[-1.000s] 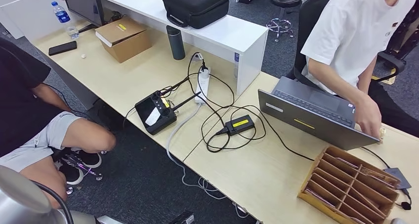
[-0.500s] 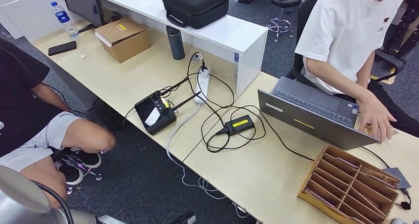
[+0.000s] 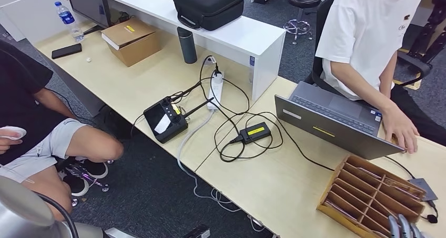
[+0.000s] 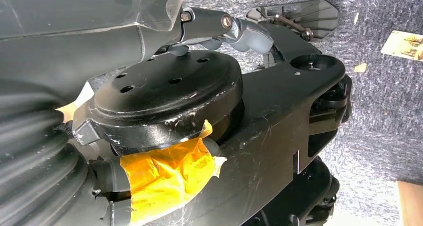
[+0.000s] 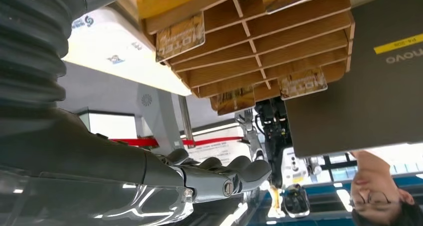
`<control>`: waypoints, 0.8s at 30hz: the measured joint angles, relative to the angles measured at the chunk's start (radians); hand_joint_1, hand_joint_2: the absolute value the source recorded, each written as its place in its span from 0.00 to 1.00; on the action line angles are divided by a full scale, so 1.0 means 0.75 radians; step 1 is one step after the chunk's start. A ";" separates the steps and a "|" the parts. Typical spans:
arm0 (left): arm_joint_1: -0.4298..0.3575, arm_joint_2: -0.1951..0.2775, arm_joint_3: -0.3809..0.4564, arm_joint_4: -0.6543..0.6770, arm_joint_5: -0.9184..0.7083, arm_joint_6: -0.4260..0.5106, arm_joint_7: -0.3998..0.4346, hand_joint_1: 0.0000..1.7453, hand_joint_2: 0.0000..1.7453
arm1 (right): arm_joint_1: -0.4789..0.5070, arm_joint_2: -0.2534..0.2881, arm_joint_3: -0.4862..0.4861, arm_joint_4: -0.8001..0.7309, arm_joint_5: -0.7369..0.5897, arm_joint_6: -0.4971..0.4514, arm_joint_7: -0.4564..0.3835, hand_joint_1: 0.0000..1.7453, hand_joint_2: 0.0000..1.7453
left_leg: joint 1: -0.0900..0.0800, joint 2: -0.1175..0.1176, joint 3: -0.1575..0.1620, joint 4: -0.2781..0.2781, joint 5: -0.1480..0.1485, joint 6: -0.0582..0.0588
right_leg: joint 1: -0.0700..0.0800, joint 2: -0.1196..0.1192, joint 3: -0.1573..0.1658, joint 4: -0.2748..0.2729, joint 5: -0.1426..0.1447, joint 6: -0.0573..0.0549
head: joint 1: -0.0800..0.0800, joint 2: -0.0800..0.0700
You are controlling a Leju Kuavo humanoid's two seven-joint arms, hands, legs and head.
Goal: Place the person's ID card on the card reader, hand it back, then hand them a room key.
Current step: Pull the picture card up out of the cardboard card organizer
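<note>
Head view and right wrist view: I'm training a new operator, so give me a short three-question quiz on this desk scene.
1. True or false: the laptop is shut flat.
2. The right hand is at the near edge of which thing? A) cardboard box B) wooden rack C) black case
3. Fill in: the person in white rests a hand beside the ____.

Key: 1 false, it stands open. 2 B, the wooden rack, whose slots hold cards. 3 laptop.
</note>
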 joint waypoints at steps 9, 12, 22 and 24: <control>-0.004 0.000 -0.017 0.000 -0.003 0.000 0.005 0.00 1.00 | -0.042 0.039 0.021 0.088 -0.012 0.000 0.013 0.00 1.00 | 0.000 0.000 0.000 0.000 0.000 0.000 | 0.000 0.000 0.000 0.000 0.000 0.000 | 0.000 0.000; -0.005 0.001 -0.019 0.000 -0.006 0.000 0.006 0.00 1.00 | -0.052 0.046 0.024 0.108 -0.025 0.000 0.018 0.00 1.00 | 0.000 0.000 0.000 0.000 0.000 0.000 | 0.000 0.000 0.000 0.000 0.000 0.000 | 0.000 0.000; -0.009 0.001 -0.030 0.000 -0.024 -0.002 0.010 0.00 1.00 | -0.123 0.060 0.038 0.193 0.008 0.005 0.051 0.00 1.00 | 0.000 0.000 0.000 0.000 0.000 0.000 | 0.000 0.000 0.000 0.000 0.000 0.000 | 0.000 0.000; -0.009 0.001 -0.033 0.001 -0.026 -0.003 0.010 0.00 1.00 | -0.148 0.060 0.040 0.215 0.014 0.028 0.061 0.00 1.00 | 0.000 0.000 0.000 0.000 0.000 0.000 | 0.000 0.000 0.000 0.000 0.000 0.000 | 0.000 0.000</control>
